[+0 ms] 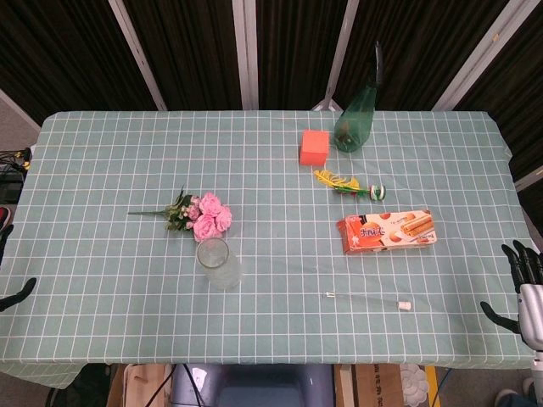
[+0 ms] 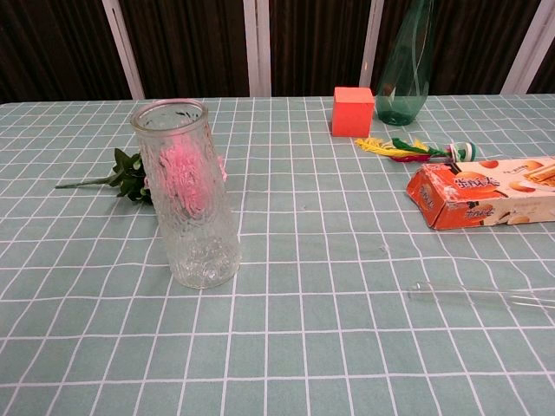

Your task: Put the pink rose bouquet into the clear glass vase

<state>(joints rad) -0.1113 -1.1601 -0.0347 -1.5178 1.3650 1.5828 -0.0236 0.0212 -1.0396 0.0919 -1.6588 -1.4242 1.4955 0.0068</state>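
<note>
The pink rose bouquet (image 1: 201,214) lies flat on the checked tablecloth, left of centre, its green stem pointing left. Just in front of it stands the clear glass vase (image 1: 218,263), upright and with nothing in it. In the chest view the vase (image 2: 186,194) is close and large, and the bouquet (image 2: 130,177) shows partly through and behind it. My left hand (image 1: 8,263) is barely visible at the far left edge, off the table. My right hand (image 1: 523,285) hangs at the far right edge with its fingers spread, holding nothing. Both hands are far from the flowers.
An orange cube (image 1: 314,146) and a dark green glass bottle-vase (image 1: 357,119) stand at the back. A yellow-green tasselled ornament (image 1: 349,185), an orange snack box (image 1: 386,231) and a thin clear rod with a white cap (image 1: 369,298) lie right of centre.
</note>
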